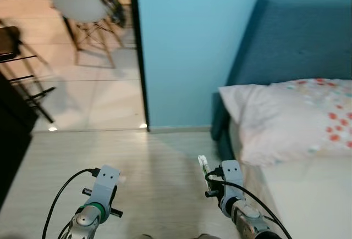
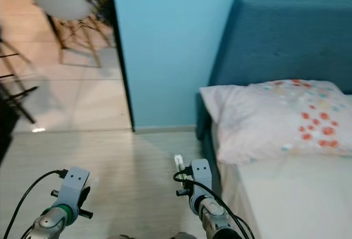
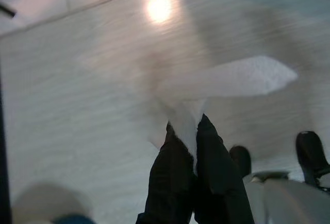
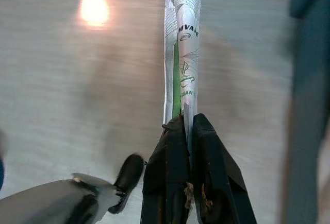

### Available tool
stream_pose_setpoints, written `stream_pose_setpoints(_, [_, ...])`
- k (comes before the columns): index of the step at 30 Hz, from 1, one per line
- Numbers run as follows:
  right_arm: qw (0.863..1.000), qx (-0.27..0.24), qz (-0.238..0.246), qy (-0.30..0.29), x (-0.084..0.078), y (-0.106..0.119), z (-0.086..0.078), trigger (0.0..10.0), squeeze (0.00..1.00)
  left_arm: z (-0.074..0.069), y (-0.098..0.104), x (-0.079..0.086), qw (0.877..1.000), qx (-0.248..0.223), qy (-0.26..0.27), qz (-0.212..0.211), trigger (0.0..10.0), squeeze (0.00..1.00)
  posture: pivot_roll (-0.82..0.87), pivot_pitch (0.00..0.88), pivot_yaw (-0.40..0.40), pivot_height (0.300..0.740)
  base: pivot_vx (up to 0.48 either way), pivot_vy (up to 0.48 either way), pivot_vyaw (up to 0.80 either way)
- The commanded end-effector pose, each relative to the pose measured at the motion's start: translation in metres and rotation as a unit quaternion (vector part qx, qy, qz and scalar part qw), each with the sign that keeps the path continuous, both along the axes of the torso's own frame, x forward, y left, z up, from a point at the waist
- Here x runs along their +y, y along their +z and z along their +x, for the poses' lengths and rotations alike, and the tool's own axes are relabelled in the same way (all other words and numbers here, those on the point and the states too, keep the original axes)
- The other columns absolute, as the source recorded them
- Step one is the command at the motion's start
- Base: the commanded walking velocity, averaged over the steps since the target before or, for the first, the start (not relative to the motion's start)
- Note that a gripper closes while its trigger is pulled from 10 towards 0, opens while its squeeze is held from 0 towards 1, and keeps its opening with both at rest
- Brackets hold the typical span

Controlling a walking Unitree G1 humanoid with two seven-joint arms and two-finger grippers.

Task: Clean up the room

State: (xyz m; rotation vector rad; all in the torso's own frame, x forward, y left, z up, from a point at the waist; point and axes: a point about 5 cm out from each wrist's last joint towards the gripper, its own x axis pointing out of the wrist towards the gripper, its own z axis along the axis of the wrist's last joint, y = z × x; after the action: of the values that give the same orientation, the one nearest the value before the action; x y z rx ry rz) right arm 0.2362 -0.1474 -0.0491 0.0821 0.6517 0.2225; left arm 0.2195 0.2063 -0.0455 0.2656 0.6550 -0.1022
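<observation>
**A:** While both arms are raised over the floor (image 1: 159, 162), what does each one carry?

**B:** The right gripper (image 4: 186, 126) is clenched on a wrapper (image 4: 181, 54), white with green print, folded into a long flat strip. The strip stands up from between the fingers, pinched at its lower end. In the left eye view it sits just beside the bed (image 1: 308, 195), near the pillow (image 1: 291, 118).

**A:** And the left one?

**B:** The left gripper (image 3: 192, 131) is closed on a tissue (image 3: 227, 80), a white scrap. One end is between the fingers; the rest spreads out to the side, free in the air.

**A:** How will these two things handle, do you think?

**B:** Both seem very light and thin. The wrapper looks like film or coated paper, so I judge it a little slippery, and it may slide out if the grip loosens. The tissue is soft and limp, and it could tear if pulled. Neither is fragile in the way of glass.

**A:** Is the hold good as it is?

**B:** For the wrapper, a hold nearer its middle would be safer, I think, because the long free part can bend. The tissue is held at its edge, which is enough for such a weight.

**A:** Where should they go?

**B:** Probably to a bin, perhaps the blue thing at the edge of the left wrist view. Ahead are the blue wall (image 1: 187, 41), the bed and chairs beyond the doorway.
</observation>
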Motion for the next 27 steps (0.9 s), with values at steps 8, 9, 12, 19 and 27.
stream_pose_setpoints(8, [1.0, 0.006, -0.005, 0.001, 0.0006, -0.0031, -0.004, 10.0, 0.0, 0.0, -0.0008, 0.004, 1.0, 0.004, -0.002, -0.002, 10.0, 0.0, 0.06, 0.0, 0.045, 0.73, 0.0, 0.0, 0.76])
stream_pose_setpoints(9, [1.0, 0.006, -0.005, 0.001, 0.0007, -0.0034, -0.0044, 10.0, 0.0, 0.0003, -0.0007, 0.0043, 1.0, 0.004, -0.002, -0.002, 10.0, 0.0, 0.06, 0.0, 0.046, 0.73, 0.0, 0.0, 0.76])
stream_pose_setpoints(12, [1.0, 0.007, -0.004, 0.001, 0.0015, -0.0041, -0.0056, 10.0, 0.0, 0.0005, -0.0006, 0.0047, 1.0, 0.004, -0.003, -0.002, 10.0, 0.0, 0.06, 0.0, 0.046, 0.73, 0.0, 0.0, 0.76])
stream_pose_setpoints(19, [1.0, 0.01, -0.004, 0.002, 0.0026, -0.0061, -0.0089, 10.0, 0.0, 0.0004, -0.0016, 0.0048, 1.0, 0.006, 0.002, -0.002, 10.0, 0.0, 0.06, 0.0, 0.044, 0.73, 0.0, 0.0, 0.76])
stream_pose_setpoints(27, [1.0, 0.009, -0.006, 0.002, 0.0008, -0.0061, -0.0089, 10.0, 0.0, 0.0, -0.0022, 0.0043, 1.0, 0.007, 0.006, -0.003, 10.0, 0.0, 0.06, 0.0, 0.041, 0.73, 0.0, 0.0, 0.76])
